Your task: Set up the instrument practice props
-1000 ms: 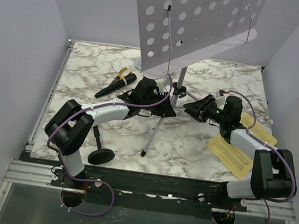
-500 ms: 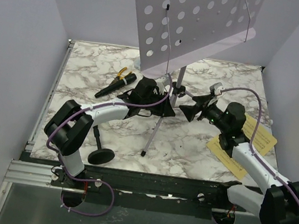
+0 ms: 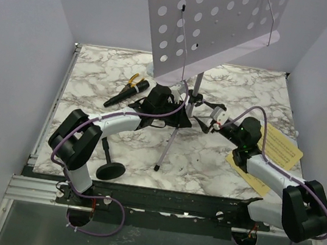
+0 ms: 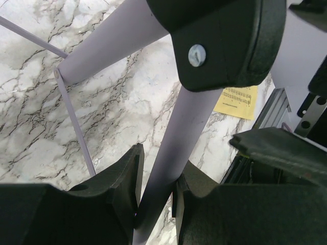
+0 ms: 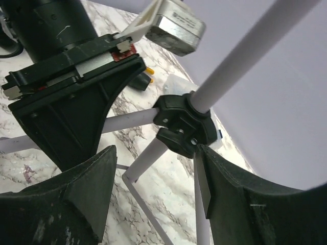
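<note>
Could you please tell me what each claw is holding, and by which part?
Left claw: music stand, by a lower lilac tube. Right claw: nothing, open near its hub.

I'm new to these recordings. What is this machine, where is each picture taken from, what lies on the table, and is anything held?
Two robot arms stand at the near edge of a marble table. The wide picture looks down from above; the close-ups come from wrist cameras. The left gripper is clamped on the lilac music stand's pole. The right gripper stands open by its black tripod hub. On it: a black microphone, yellow-handled pliers, yellow sheet-music pages, a short mic stand.
</note>
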You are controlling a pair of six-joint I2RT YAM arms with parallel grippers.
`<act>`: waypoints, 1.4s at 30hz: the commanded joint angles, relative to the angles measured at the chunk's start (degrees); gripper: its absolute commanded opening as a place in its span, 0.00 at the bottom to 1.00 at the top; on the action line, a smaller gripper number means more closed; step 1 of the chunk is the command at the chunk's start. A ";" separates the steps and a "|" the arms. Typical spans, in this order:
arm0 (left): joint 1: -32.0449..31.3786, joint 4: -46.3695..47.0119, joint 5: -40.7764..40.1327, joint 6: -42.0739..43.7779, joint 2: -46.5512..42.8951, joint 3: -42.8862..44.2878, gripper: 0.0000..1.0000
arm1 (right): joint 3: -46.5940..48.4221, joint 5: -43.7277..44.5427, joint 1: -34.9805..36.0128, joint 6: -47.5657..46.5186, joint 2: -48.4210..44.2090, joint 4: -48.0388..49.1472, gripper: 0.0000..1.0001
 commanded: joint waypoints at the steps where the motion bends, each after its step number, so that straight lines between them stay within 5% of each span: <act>1: 2.03 -15.90 -7.54 -1.27 4.68 -3.43 0.06 | 1.48 -0.90 1.72 -7.12 2.67 4.57 0.68; 14: 2.03 -15.89 -7.78 -1.09 3.87 -3.40 0.06 | 2.65 9.01 3.78 -5.33 5.45 6.36 0.48; 18: 2.03 -15.91 -8.16 -0.93 3.75 -3.45 0.06 | 2.86 8.91 4.38 -1.47 6.57 8.16 0.44; 21: 2.02 -15.89 -8.32 -0.92 3.78 -3.54 0.06 | 3.66 11.00 4.38 5.41 7.58 9.14 0.32; 26: 2.02 -15.91 -8.46 -0.74 3.81 -3.62 0.06 | 6.62 25.31 4.38 36.53 6.18 1.39 0.14; 29: 1.99 -15.91 -8.60 -0.74 3.80 -3.54 0.06 | 9.72 31.27 4.38 57.66 3.97 -13.64 0.08; 32: 2.01 -15.98 -8.82 -0.61 3.72 -3.36 0.05 | 12.44 36.82 4.32 89.08 1.79 -30.56 0.08; 42: 1.86 -16.07 -9.54 -0.31 3.30 -3.54 0.05 | 17.95 16.07 3.33 136.32 7.34 -25.43 0.06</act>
